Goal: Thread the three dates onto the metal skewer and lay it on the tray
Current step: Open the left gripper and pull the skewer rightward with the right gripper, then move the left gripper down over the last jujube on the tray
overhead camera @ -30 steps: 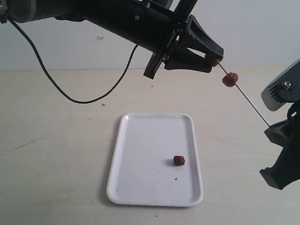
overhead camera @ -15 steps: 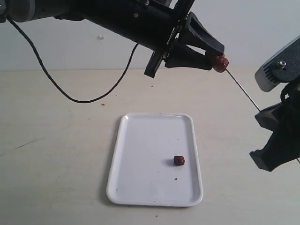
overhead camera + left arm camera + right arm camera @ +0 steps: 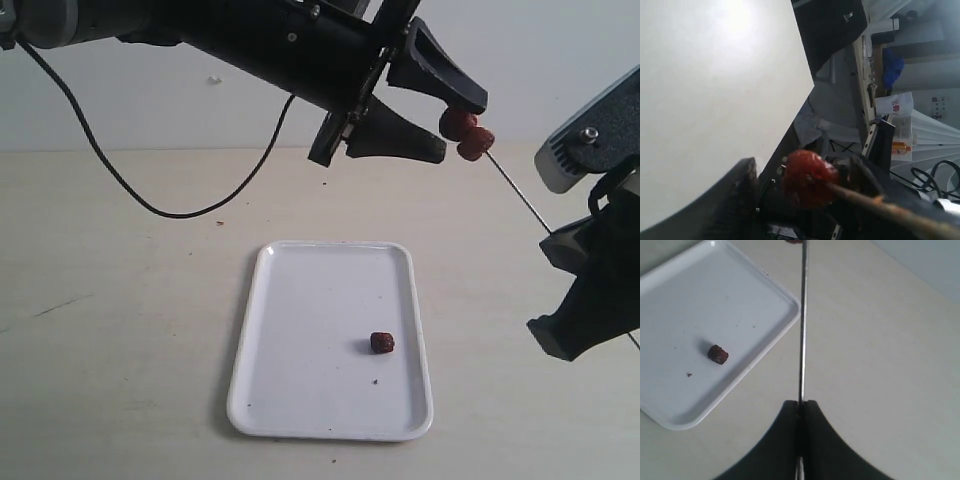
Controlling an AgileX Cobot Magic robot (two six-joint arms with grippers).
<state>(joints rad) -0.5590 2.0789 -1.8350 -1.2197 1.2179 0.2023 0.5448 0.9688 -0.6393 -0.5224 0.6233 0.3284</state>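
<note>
Flat white tray (image 3: 245,350) on the tabletop (image 3: 120,300), lying about mid-scene, with one loose date (image 3: 382,342) inside it near the right rim. Above and to the right, left end effector (image 3: 455,126) raised well off the tabletop with jaws spread apart, two dates (image 3: 477,142) threaded touching each other on the metal skewer (image 3: 515,190) just at its fingertips; contact with the pads not discernible. Skewer slanting down to the right, held in the air and well clear of the tray, lower end clamped between the closed fingers of the right end effector (image 3: 800,405).
</note>
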